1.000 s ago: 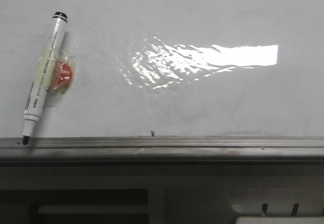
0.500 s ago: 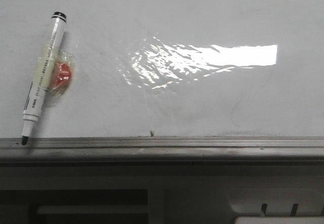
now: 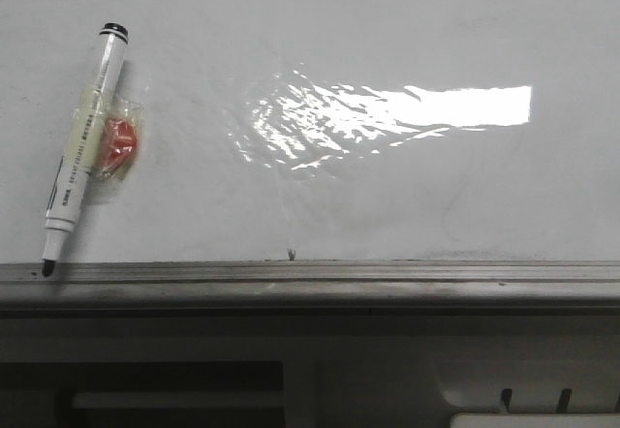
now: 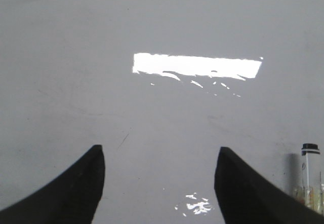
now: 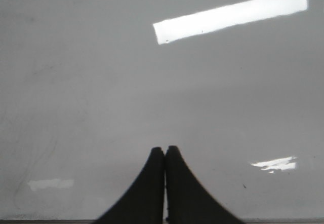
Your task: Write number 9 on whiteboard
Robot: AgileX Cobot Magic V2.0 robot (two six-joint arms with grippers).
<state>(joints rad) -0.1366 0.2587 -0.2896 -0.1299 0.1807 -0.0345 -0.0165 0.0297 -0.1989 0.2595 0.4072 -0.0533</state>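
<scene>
**Marker lies to one side of the spread left gripper; board bare of any 9**

While the large glossy white whiteboard (image 3: 387,21) shows no black stroke yet, the thing the coming move turns on is the white-barrelled marker with a black cap and black tip (image 3: 82,147). It lies flat at the left of the front frame, long axis steeply tilted, cap toward the upper right, tip down at the grey metal rail (image 3: 387,275). A lump of yellowish tape with a red piece (image 3: 118,145) clings to its middle.

In the left wrist frame the black cap (image 4: 310,148) peeks in at the lower right corner, just beyond one black finger of the left gripper (image 4: 159,155), whose fingers stand wide apart and hold nothing. The right gripper (image 5: 165,150) has its fingers pressed together, empty, with no marker in its frame. By that, the left arm looks the nearer.

A bright glare patch (image 3: 426,107) and faint smudges mark the board; the number 9 is not there.
</scene>
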